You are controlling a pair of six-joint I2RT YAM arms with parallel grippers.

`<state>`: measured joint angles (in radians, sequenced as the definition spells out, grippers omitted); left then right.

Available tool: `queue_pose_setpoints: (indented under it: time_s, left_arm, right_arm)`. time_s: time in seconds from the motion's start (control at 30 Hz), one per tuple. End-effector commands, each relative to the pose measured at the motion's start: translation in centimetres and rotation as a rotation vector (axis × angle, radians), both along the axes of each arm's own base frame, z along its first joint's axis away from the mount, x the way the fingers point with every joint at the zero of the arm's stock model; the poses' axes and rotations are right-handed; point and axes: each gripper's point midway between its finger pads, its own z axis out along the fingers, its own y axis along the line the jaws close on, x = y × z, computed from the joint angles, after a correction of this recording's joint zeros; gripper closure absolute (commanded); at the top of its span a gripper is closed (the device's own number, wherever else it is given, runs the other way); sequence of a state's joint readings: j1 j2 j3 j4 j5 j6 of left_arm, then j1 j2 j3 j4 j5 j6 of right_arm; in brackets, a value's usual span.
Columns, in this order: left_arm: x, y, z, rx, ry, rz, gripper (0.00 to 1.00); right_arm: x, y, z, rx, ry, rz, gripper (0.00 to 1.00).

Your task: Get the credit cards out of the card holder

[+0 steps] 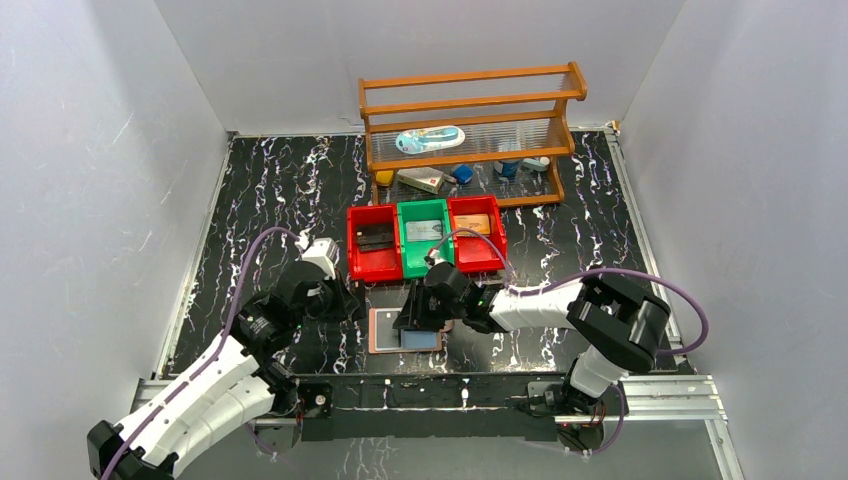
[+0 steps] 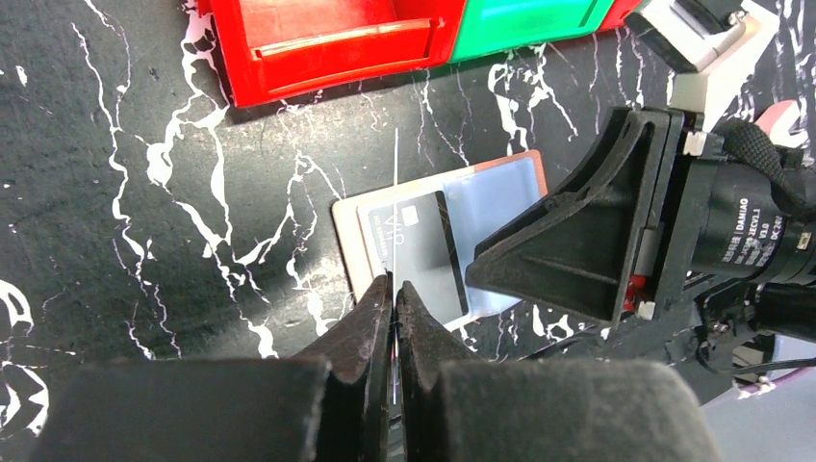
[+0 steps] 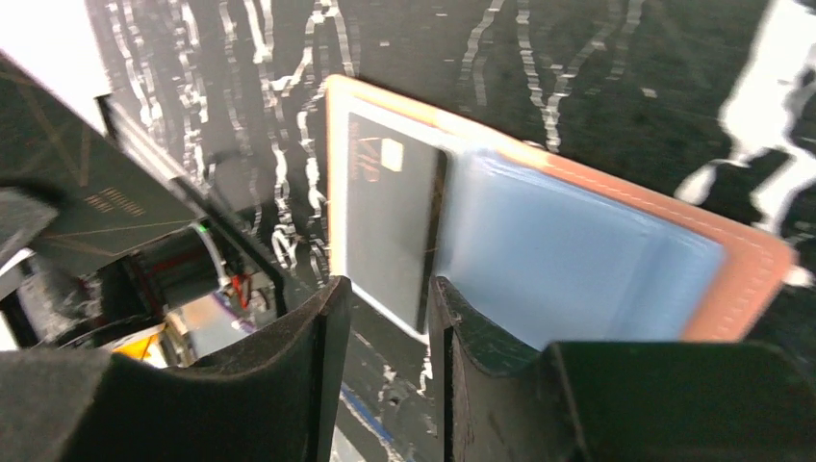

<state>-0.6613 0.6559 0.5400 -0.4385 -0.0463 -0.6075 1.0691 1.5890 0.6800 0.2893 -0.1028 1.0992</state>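
Observation:
The card holder (image 1: pixel 381 332) lies open on the table, pinkish-brown with a shiny blue inner sleeve (image 3: pixel 577 260). A black credit card (image 2: pixel 416 245) sits in its left sleeve, also seen in the right wrist view (image 3: pixel 390 217). My left gripper (image 2: pixel 395 287) is shut on a thin credit card seen edge-on (image 2: pixel 395 192), held upright over the holder's left edge. My right gripper (image 3: pixel 390 289) is open and empty just above the holder's near edge, with one finger (image 3: pixel 481 337) over the blue sleeve. In the top view the left gripper (image 1: pixel 350 305) and the right gripper (image 1: pixel 415 315) flank the holder.
Three bins stand just behind the holder: a red one (image 1: pixel 357 262) with a black card, a green one (image 1: pixel 425 262) with a silver card, and a red one (image 1: pixel 497 255) with an orange card. A wooden rack (image 1: pixel 470 105) with small items stands at the back.

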Motion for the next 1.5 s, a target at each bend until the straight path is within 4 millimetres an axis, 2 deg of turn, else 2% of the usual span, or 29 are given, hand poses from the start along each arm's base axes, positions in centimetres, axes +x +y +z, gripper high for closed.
queue_pose_setpoints:
  time_s: [0.0, 0.13, 0.4, 0.67, 0.8, 0.9, 1.03, 1.13, 1.3, 1.47]
  left_arm:
    - [0.3, 0.1, 1.3, 0.037, -0.045, -0.04, 1.0]
    - [0.7, -0.3, 1.5, 0.075, -0.063, -0.097, 1.0]
    - [2.6, -1.5, 3.0, 0.141, -0.165, -0.211, 0.99]
    - [5.6, -2.1, 5.4, 0.301, -0.364, -0.367, 1.0]
    - [7.0, -2.5, 6.2, 0.432, -0.507, -0.516, 1.0]
    - [8.4, -2.2, 6.1, 0.565, -0.589, -0.593, 1.0]
    - [11.4, -1.0, 5.7, 0.783, -0.662, -0.603, 1.0]
    - [13.1, -1.0, 5.0, 0.887, -0.684, -0.637, 1.0]
    - [15.9, -1.8, 3.8, 0.947, -0.683, -0.681, 1.0]
    - [17.8, -2.8, 3.1, 0.952, -0.695, -0.703, 1.0]
  right_arm:
    - [0.8, -1.7, -1.8, -0.107, -0.004, -0.073, 0.57]
    - [0.9, -2.5, -2.0, -0.127, -0.015, -0.094, 0.57]
    - [1.1, -2.6, 1.3, -0.008, -0.086, -0.105, 0.55]
    - [1.4, -3.9, 2.8, 0.036, -0.127, -0.155, 0.54]
    - [1.3, -4.3, 3.1, 0.043, -0.132, -0.164, 0.54]
    - [1.3, -4.5, 3.2, 0.045, -0.136, -0.166, 0.53]
    - [1.5, -4.7, 3.4, 0.041, -0.144, -0.179, 0.53]
    - [1.5, -4.8, 3.4, 0.041, -0.141, -0.182, 0.53]
    - [1.4, -4.9, 3.1, 0.037, -0.133, -0.181, 0.53]
    - [1.4, -4.9, 3.3, 0.04, -0.136, -0.182, 0.53]
